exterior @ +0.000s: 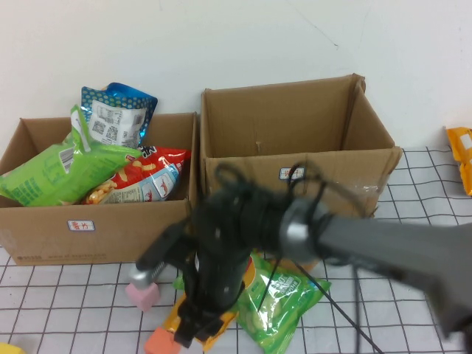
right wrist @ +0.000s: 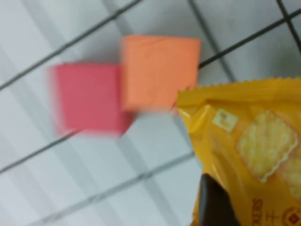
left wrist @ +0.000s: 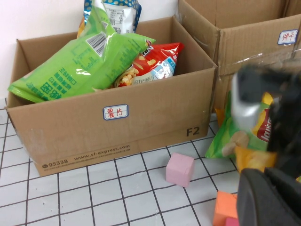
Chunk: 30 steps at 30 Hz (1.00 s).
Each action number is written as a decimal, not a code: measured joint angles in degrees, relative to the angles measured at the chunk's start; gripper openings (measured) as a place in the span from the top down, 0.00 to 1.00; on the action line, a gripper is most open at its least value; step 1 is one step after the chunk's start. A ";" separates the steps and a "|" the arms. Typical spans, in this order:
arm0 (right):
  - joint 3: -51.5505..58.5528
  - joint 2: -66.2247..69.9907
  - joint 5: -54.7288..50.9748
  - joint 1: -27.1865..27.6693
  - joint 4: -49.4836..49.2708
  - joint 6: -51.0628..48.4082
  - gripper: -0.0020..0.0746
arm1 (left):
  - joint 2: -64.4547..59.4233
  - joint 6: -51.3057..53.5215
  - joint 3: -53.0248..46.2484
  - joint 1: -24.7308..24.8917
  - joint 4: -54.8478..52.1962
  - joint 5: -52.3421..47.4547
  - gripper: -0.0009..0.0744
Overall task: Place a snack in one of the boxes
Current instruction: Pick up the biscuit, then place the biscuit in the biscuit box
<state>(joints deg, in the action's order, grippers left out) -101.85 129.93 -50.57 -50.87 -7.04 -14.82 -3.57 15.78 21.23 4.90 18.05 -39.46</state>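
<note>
My right gripper (exterior: 193,328) reaches across to the table's front centre and is shut on a yellow cracker snack bag (exterior: 215,329). In the right wrist view one dark fingertip (right wrist: 214,202) presses on the yellow bag (right wrist: 254,150). A green chip bag (exterior: 284,302) lies beside it, in front of the empty right cardboard box (exterior: 346,177). The left cardboard box (exterior: 96,221) holds green, red and blue snack bags. My left gripper (left wrist: 268,197) is high above the table; the arm is out of the high view.
A pink block (exterior: 142,293) and an orange block (exterior: 161,342) lie next to the yellow bag; a red block (right wrist: 87,96) touches the orange one (right wrist: 160,70). Another yellow packet (exterior: 461,155) lies at the far right edge.
</note>
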 joint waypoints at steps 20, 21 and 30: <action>-0.73 -27.33 -6.24 5.37 18.61 1.69 0.53 | 0.00 0.00 0.00 0.00 0.00 0.00 0.99; -0.73 -27.18 -4.03 7.39 18.61 2.83 0.53 | 0.00 0.00 0.00 0.00 0.00 0.00 0.99; -0.86 -19.83 16.90 24.86 0.07 -0.94 0.53 | 0.00 0.00 0.00 0.00 0.00 0.00 0.99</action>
<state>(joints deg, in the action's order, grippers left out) -102.71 110.10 -33.67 -26.00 -6.98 -15.75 -3.57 15.78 21.23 4.90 18.05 -39.46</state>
